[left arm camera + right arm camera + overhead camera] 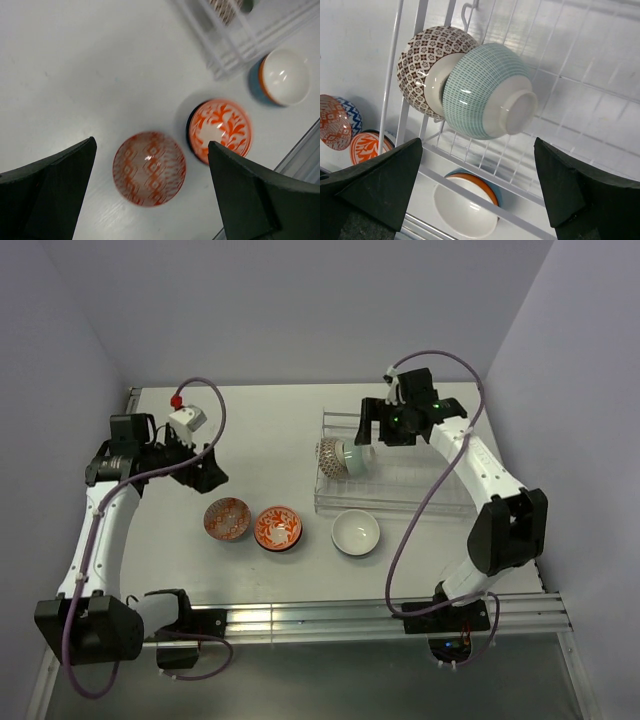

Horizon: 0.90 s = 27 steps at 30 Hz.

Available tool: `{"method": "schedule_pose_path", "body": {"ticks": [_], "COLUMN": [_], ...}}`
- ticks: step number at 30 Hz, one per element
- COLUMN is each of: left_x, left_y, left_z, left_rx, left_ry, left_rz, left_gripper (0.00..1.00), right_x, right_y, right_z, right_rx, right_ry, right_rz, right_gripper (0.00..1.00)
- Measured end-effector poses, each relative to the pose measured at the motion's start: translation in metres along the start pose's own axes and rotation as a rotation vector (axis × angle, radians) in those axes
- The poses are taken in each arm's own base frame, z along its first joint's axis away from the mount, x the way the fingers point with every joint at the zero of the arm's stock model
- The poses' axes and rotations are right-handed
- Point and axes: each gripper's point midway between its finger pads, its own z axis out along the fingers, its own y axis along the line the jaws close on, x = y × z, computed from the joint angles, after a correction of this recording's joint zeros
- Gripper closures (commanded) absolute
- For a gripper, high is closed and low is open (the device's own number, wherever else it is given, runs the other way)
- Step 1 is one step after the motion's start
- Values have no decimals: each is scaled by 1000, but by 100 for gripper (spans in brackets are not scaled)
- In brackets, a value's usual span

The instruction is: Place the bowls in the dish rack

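Observation:
The wire dish rack point(425, 480) holds a brown-patterned bowl point(330, 454) and a pale green bowl point(353, 458) on edge at its left end. My right gripper point(383, 435) is open and empty just above them; its wrist view point(478, 142) shows the green bowl point(480, 92) nested against the brown one point(422, 60). On the table lie an orange-red patterned bowl point(227, 518), an orange floral bowl point(278, 528) and a white bowl point(356, 532). My left gripper point(208, 476) is open and empty above the patterned bowl point(149, 169), which lies beyond its fingers point(151, 145).
The white bowl point(465, 205) has an orange rim and teal outside, and sits just in front of the rack's near rail point(485, 200). The floral bowl point(221, 129) sits close beside the patterned one. A metal rail point(380, 618) runs along the table's near edge.

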Motion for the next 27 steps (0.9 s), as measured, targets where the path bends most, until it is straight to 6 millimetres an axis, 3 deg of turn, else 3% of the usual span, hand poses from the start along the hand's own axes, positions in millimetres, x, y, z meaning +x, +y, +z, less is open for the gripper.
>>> {"method": "schedule_pose_path", "body": {"ticks": [4, 8, 15, 21, 27], "left_x": [51, 95, 159, 184, 197], "left_y": [22, 30, 47, 60, 65], "left_z": [-6, -3, 12, 27, 46], "left_rx": [-33, -40, -39, -40, -42], "left_ry": [150, 276, 466, 526, 534], "left_rz": [5, -6, -75, -127, -168], "left_gripper": [3, 4, 12, 22, 40], "right_x": [-11, -16, -11, -10, -11], "right_y": [-10, -16, -6, -2, -14], "right_z": [-28, -54, -79, -93, -100], "right_rx": [7, 12, -46, -97, -96], "right_ry": [-56, -102, -126, -140, -144], "right_rz": [1, -2, -50, -69, -39], "right_gripper": [0, 0, 0, 0, 0]}}
